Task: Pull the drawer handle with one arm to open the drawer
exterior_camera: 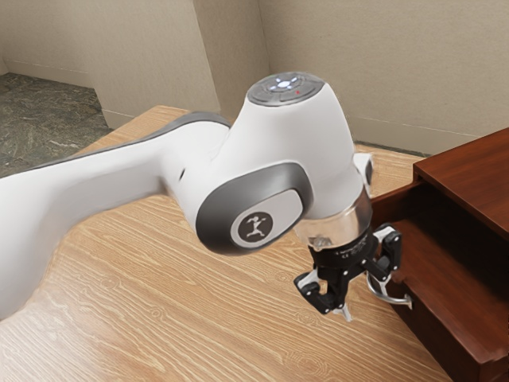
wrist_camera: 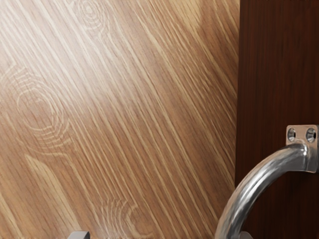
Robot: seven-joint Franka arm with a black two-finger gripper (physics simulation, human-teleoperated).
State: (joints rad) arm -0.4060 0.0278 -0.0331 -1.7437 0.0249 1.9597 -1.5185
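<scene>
Bare table (exterior_camera: 175, 318) runs clear away from the claw on its side opposite the drawer. The arm (exterior_camera: 119, 183) comes in low, wrist bent downward, with the claw (exterior_camera: 358, 286) spread open, gripping nothing. The steel handle (exterior_camera: 391, 296) sits just beside its drawer-side finger. The wrist view adds the handle's screwed bracket (wrist_camera: 301, 134) on the dark drawer front (wrist_camera: 279, 74), which juts from the cabinet (exterior_camera: 477, 171).
</scene>
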